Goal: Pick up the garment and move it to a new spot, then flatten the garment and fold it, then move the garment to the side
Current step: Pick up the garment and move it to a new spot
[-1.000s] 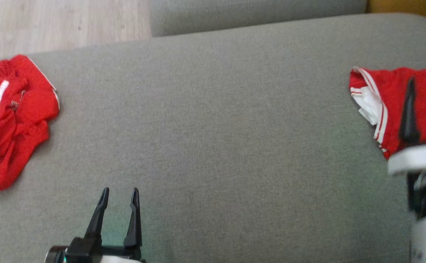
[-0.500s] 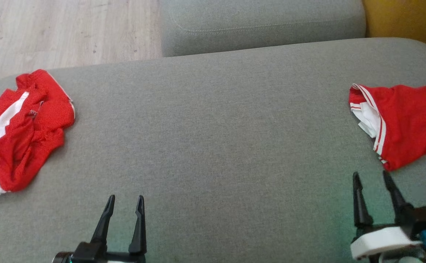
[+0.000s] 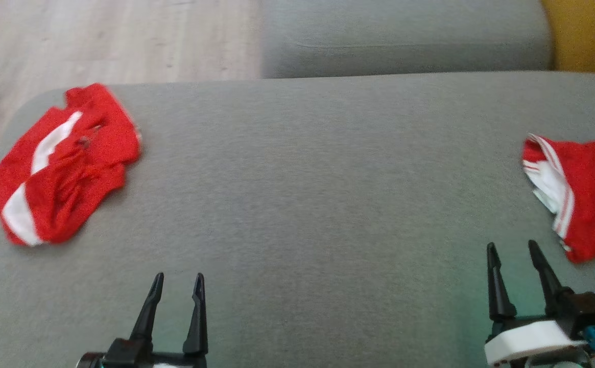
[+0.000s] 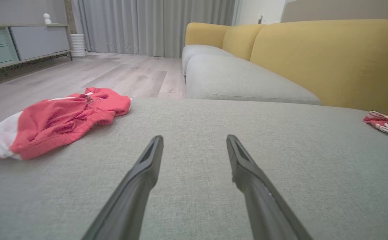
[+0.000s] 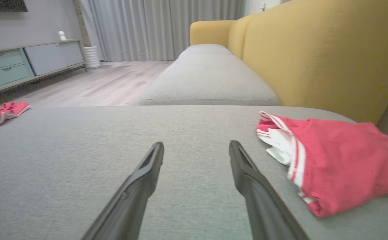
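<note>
R hand (image 3: 510,245) back; folded garment (image 3: 591,199) right, crumpled garment (image 3: 67,163) left, both red/white.

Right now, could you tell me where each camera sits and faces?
Head view: head-mounted, looking down on the grey fabric cushion; left gripper, right gripper.
Left wrist view: low, along it; crumpled red-and-white garment left; left gripper.
Right wrist view: low, along it; red white-trimmed garment right; right gripper.
Both wrist views share the yellow sofa back.

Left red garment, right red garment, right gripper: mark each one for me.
left red garment (image 3: 90,163), head view, red cloth near its middle.
right red garment (image 5: 340,160), right wrist view, red top surface.
right gripper (image 3: 512,245), head view, midway between its fingers' tips.
</note>
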Controlling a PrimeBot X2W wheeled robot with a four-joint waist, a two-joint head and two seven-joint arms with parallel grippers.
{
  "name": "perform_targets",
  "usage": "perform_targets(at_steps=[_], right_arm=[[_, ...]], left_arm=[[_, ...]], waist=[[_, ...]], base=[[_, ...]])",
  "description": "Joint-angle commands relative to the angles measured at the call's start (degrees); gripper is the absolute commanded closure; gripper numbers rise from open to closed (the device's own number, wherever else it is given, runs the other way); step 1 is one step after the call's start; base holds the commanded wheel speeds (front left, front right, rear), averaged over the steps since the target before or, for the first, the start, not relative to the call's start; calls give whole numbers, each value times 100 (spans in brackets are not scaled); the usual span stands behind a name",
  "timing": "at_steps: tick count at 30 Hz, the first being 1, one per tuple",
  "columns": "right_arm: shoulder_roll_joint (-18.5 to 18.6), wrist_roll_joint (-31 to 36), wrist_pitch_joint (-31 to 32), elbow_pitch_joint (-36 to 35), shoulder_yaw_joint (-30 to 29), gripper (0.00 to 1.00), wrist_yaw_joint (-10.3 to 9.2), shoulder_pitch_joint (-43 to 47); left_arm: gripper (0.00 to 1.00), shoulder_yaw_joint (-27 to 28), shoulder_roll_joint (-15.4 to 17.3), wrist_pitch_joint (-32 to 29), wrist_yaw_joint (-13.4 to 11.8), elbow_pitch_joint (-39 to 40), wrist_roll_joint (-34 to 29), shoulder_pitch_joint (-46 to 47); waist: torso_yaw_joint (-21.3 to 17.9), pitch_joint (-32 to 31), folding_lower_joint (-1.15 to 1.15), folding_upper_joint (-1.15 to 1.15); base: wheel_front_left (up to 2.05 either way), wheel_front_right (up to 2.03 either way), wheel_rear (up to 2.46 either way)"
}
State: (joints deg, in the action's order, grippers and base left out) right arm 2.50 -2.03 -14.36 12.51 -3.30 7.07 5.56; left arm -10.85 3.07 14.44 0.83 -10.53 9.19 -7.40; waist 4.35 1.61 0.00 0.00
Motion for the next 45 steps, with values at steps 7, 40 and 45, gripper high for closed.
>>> perform_targets(at_steps=[7, 40, 45], right_arm=[[38, -66, -63, -174, 383, 0, 42, -1], [251, 512, 65, -750, 374, 0, 42, -1280], [359, 483, 133, -917, 473, 0, 42, -1318]], left_arm=[[0, 327, -19, 56, -103, 204, 109, 4], [0, 1651, 1698, -1889, 348, -2648, 1239, 4613], [0, 1757, 1722, -2061, 104, -3542, 1327, 5093]], waist=[[1179, -165, 0, 0], [513, 2289, 0, 0], [372, 2480, 0, 0]], base=[[0, 0, 0], [0, 0, 0], [0, 0, 0]])
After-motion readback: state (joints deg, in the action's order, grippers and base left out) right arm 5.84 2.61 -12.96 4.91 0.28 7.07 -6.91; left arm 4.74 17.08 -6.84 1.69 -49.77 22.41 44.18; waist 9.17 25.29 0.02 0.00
